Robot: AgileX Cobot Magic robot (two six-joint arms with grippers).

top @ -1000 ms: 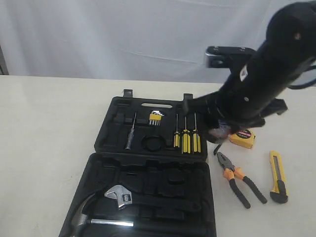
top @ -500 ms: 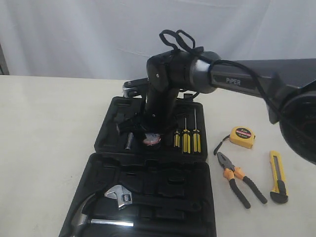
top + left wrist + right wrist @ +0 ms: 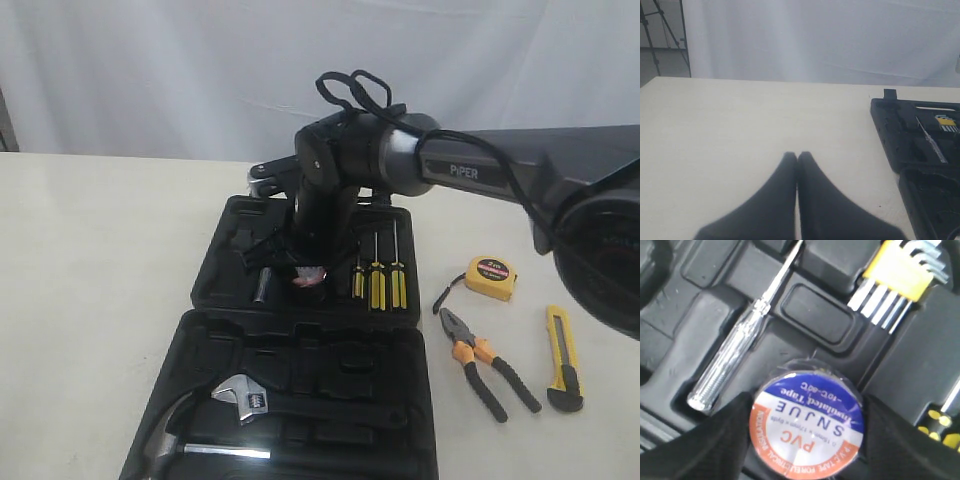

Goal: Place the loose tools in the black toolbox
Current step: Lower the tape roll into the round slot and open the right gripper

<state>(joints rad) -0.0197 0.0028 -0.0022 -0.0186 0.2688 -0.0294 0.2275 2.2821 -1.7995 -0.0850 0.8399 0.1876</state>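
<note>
My right gripper [image 3: 307, 272] reaches across over the black toolbox [image 3: 240, 240] and is shut on the tape roll [image 3: 806, 421], whose blue, white and orange label faces the right wrist camera. The roll [image 3: 309, 277] hangs just above the round recess in the box's far tray. The yellow tape measure [image 3: 490, 277], the orange-and-black pliers [image 3: 487, 360] and the yellow-and-black utility knife [image 3: 563, 357] lie on the table to the right of the box. My left gripper [image 3: 797, 156] is shut on nothing, over bare table left of the toolbox [image 3: 905, 135].
In the far tray sit a clear-handled tester screwdriver [image 3: 735, 355], a yellow hex key set [image 3: 902, 275] and three yellow-handled screwdrivers [image 3: 377, 280]. The near tray holds a silver wrench [image 3: 245, 397] and a hammer [image 3: 170, 435]. A white curtain hangs behind the table.
The right arm swung left from beside the tape measure to above the toolbox's far tray, carrying the tape roll. In the last half second it barely moved.
</note>
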